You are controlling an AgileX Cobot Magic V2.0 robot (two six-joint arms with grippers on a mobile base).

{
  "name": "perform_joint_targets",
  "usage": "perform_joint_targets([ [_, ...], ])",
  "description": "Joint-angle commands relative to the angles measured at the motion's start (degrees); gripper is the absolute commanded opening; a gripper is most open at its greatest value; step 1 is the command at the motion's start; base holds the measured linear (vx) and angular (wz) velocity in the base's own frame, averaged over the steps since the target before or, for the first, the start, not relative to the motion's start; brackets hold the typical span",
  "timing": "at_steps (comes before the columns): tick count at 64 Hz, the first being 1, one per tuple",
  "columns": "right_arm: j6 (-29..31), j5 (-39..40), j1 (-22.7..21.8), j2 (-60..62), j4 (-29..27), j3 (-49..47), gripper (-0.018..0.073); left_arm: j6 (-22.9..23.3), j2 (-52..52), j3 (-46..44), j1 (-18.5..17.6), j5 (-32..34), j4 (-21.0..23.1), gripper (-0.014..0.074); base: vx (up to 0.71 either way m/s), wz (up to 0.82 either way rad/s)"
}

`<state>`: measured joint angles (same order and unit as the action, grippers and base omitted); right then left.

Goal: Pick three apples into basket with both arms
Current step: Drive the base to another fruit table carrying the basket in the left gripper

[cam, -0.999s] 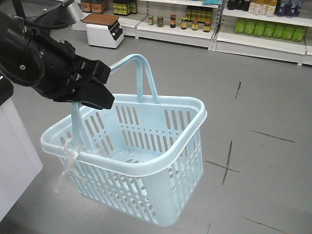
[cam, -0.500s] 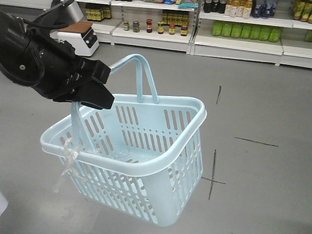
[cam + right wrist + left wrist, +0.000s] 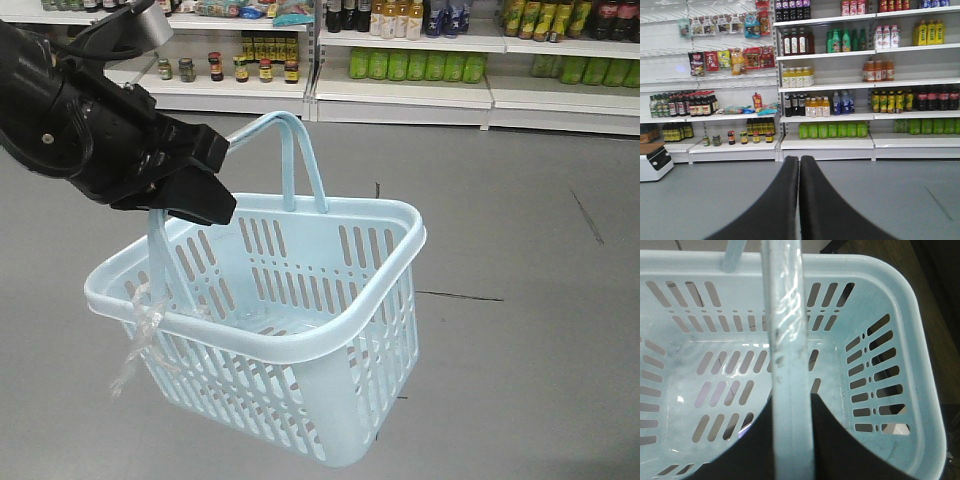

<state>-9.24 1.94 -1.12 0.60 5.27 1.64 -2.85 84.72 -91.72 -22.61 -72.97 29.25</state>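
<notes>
A pale blue basket (image 3: 335, 405) hangs in the air above a grey shop floor (image 3: 530, 320), filling the centre and lower left of the front view. Its long axis runs from the left edge toward the lower middle of the frame. The open top faces up and tips slightly toward the camera. A scrap of clear tape (image 3: 138, 335) dangles from the rim at the lower left.

The left gripper (image 3: 200, 180), black and bulky in the upper left, is clamped on a hoop handle (image 3: 787, 365). In the left wrist view that handle runs straight up the middle, with a dark finger (image 3: 850, 450) on either side of it. The right gripper (image 3: 799, 165) has its fingers pressed together on nothing and points at stocked shelves (image 3: 840, 100).

Compared with a second ago, basket and left gripper sit at the same spot in the frame. The shelves behind have slid leftward, and a white machine has left the front view.

The left arm is cut off at the left edge. The basket's bottom corner ends just above the lower edge. In the front view the gripper covers the exact place it grips.
</notes>
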Motion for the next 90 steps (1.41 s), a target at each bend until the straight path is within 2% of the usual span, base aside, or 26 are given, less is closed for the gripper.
perform_joint_targets([
  [1,0.33,4.37,-0.27,0.43,0.54,0.81,-0.0004,0.47,-2.42,-1.44,-0.32,1.35,3.24,-0.0008,0.24,-0.28],
  [55,0.33,4.37,-0.27,0.43,0.54,0.81,-0.0004,0.47,-2.42,-1.44,-0.32,1.35,3.24,-0.0008,0.22,-0.26],
  [90,0.33,4.37,-0.27,0.43,0.54,0.81,-0.0004,0.47,-2.42,-1.44,-0.32,1.35,3.24,-0.0008,0.2,-0.4],
])
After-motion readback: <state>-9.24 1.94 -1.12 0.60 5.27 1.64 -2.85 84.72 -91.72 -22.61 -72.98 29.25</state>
